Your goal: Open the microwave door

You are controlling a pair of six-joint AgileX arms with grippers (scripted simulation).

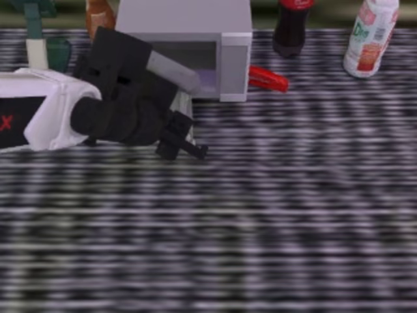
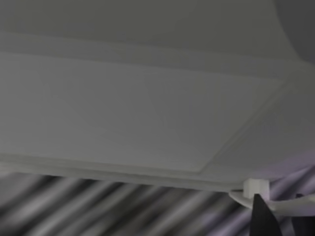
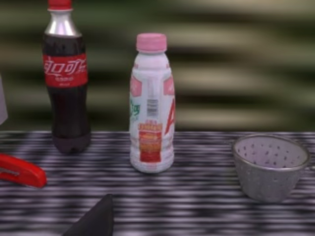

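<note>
A light grey microwave (image 1: 186,26) stands at the far edge of the striped worktop (image 1: 260,215), left of centre in the top view, its front facing the near edge. The microwave door (image 1: 173,72) is already swung partly out from the left side of the oven front, so the pale lilac floor shows in the opening. Its long axis runs level, slanting out from the oven toward the near right.

The left arm lies across the worktop from the left, and the left gripper (image 1: 184,142) sits just in front of the door's free edge. In the left wrist view the door panel fills most of the frame, with a dark fingertip (image 2: 263,216) below a small white tab at the door's corner. Whether the fingers are clamped or spread cannot be told.

The left arm is plainly the nearer one. The right gripper is out of the top view; only a dark sliver shows in its own wrist view, so its spread cannot be told.
</note>
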